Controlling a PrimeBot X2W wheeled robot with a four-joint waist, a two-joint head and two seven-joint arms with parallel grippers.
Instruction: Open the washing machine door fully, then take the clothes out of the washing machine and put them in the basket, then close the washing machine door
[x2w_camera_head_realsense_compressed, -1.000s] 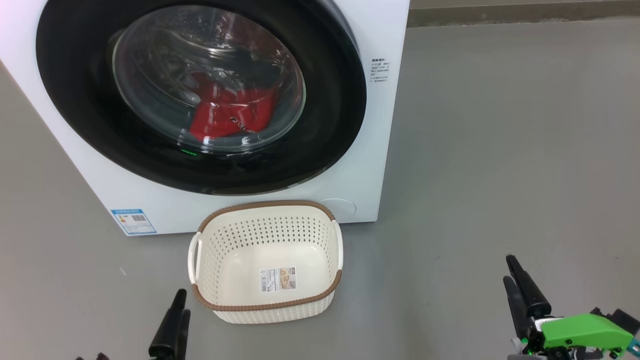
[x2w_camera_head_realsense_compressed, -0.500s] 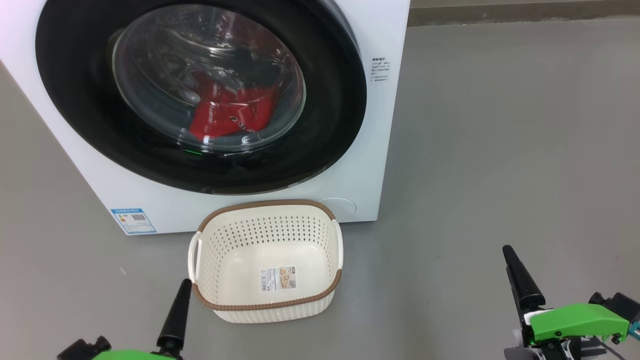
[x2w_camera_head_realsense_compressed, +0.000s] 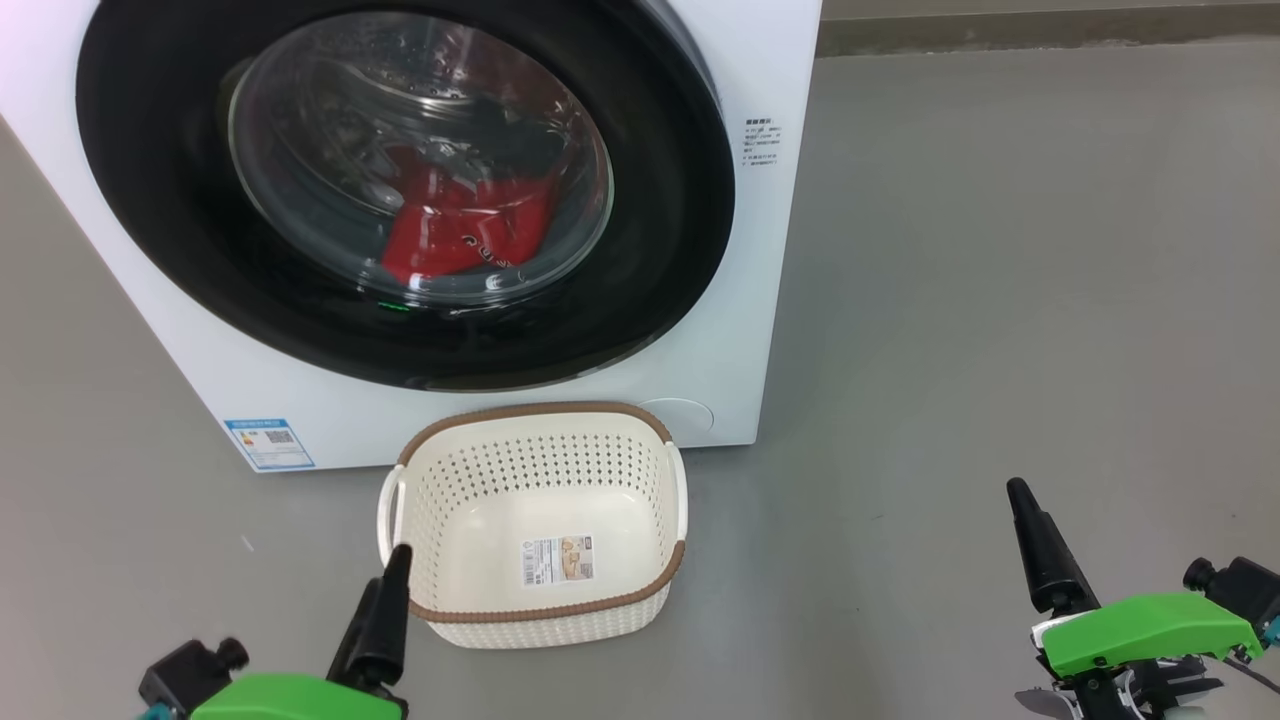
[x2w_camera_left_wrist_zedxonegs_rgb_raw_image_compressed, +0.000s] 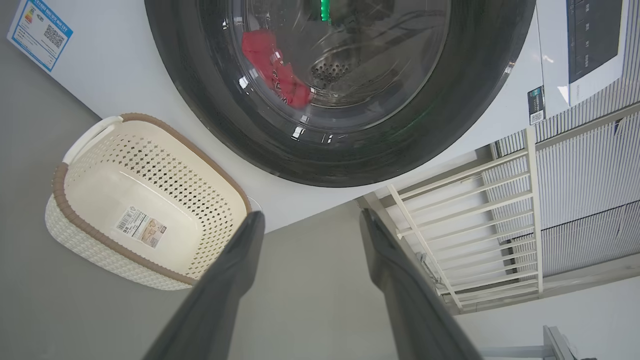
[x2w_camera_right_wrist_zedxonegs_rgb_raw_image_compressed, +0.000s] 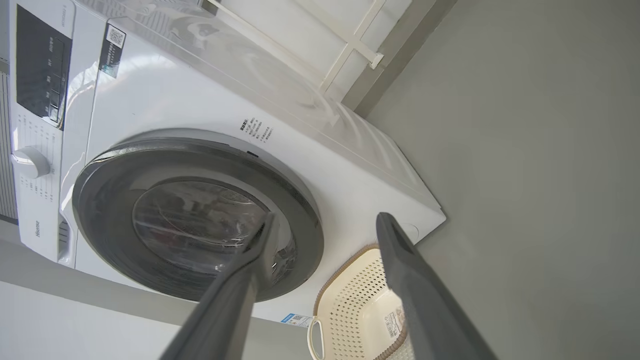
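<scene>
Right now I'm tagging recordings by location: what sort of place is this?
Likely a laundry area: a white front-loading washing machine, a cream basket standing before it, on a plain grey floor.

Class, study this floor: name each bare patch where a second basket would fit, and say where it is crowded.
Widest: the floor right of the machine, back to the skirting. Smaller: the strip left of the basket, below the blue label. Crowded: the basket sits close up to the machine's front, under the door.
</scene>
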